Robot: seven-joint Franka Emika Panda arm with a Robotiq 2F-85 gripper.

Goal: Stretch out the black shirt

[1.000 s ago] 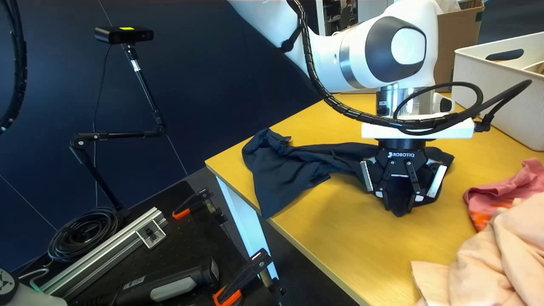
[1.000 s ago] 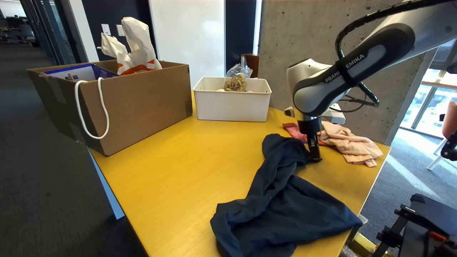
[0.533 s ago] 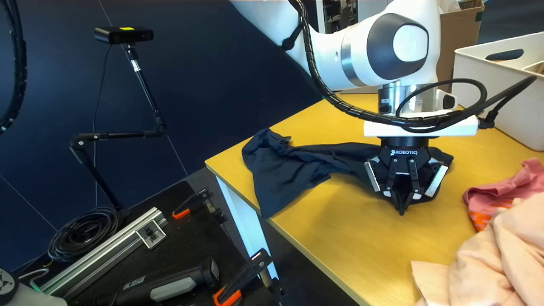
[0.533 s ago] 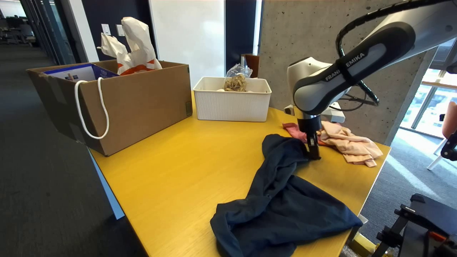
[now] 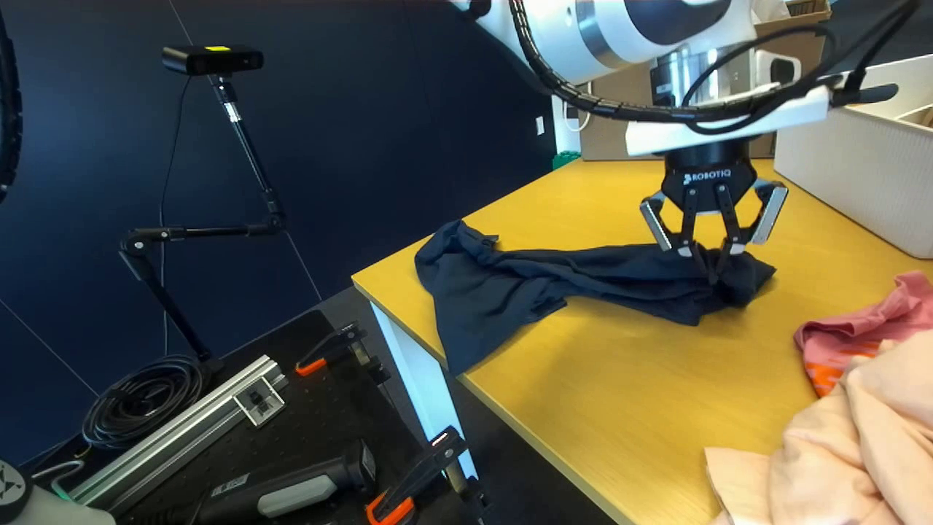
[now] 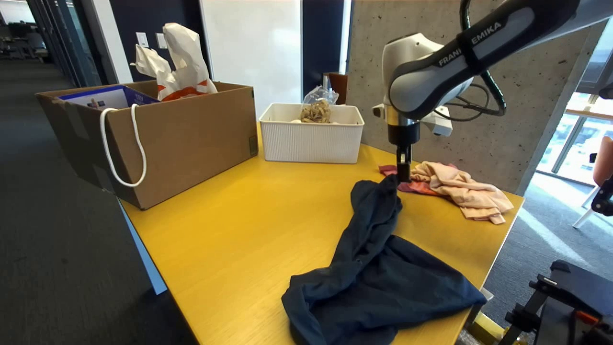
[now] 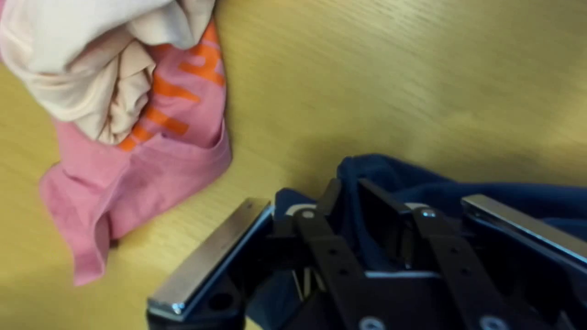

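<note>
You've raised the claw [image 5: 714, 277], jaws nearly together on a fold of the black shirt [image 6: 388, 287], the rest lying bunched on the desk [image 6: 230, 230], so pulling it flat can likely begin.

Sunlit carpet [image 6: 550, 235], blurry wrist view

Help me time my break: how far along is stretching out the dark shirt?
Partway at most. Looks done: one end of the dark shirt lies fanned out on the table, though creased. In hand: the pincer appears closed on a raised fold at the opposite end. Left: the middle is a narrow, bunched strip, and probably needs pulling open and flattening.
</note>
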